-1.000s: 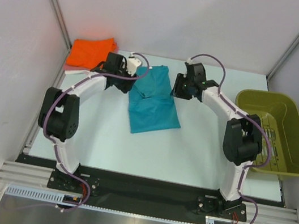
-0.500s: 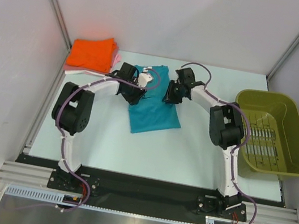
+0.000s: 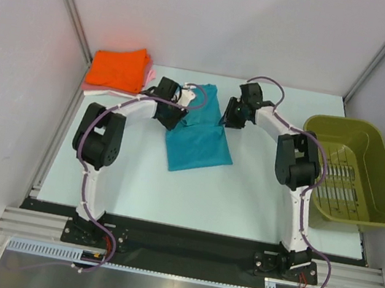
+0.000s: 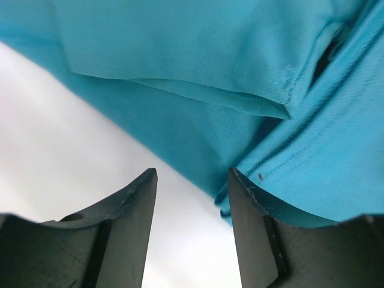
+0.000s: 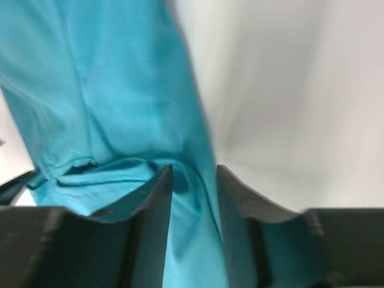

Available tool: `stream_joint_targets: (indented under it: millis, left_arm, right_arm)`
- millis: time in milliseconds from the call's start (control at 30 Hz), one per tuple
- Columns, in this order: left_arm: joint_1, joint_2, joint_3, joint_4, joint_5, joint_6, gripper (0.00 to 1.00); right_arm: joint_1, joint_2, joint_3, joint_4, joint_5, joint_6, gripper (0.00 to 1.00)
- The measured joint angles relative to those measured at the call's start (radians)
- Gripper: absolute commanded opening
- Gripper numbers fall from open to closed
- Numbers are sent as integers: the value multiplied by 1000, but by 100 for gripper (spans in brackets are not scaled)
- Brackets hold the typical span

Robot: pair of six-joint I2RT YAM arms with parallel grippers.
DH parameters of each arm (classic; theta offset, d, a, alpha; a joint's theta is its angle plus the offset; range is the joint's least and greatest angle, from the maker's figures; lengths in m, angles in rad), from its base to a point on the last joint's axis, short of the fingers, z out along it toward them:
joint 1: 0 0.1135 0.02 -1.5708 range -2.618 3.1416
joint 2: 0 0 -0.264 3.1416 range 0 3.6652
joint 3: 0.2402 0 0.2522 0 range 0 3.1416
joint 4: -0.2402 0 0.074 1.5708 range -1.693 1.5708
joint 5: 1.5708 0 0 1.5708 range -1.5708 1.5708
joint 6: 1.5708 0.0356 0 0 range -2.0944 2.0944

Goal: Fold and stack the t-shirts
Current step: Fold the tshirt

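Observation:
The teal t-shirt [image 3: 199, 136] lies partly folded mid-table, collar end toward the far side. My left gripper [image 3: 188, 106] is at its upper left edge. In the left wrist view that gripper [image 4: 192, 171] is open over bare table, and the teal hem [image 4: 240, 198] brushes its right finger. My right gripper [image 3: 225, 115] is at the shirt's upper right edge. In the right wrist view its fingers [image 5: 193, 168] stand narrowly apart with a loose ridge of teal cloth [image 5: 195, 198] between them. A folded orange t-shirt [image 3: 119, 67] tops a stack at the far left, with pink [image 3: 150, 77] and white [image 3: 95, 89] edges showing beneath.
An olive-green plastic basket [image 3: 382, 173] stands at the right edge of the table. White walls and metal posts close in the left, far and right sides. Both arm bases are bolted at the near edge.
Both grippers swung in over the shirt's top and came down toward the table. The right jaws have narrowed. The shirt has barely shifted.

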Motion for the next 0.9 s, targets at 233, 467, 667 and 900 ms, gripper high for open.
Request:
stream_joint_targets:
  millis: [233,467,667,900]
  left_arm:
    - [-18,-271,-98,67,52,26,59]
    - [-242,-518,-358,92,117,228,61]
    - [-338,-502,-523,50,113,309,66]
    - [-359,-477,-587,97,63,335,65]
  right_arm:
    - [-18,-146,-96,-74,112,-55,57]
    - [-10,-390,-374,-95,116,-83,59]
    - [39,-410,-551,-108,91,-77,59]
    - [67,-410,-580,-76,71,-58,54]
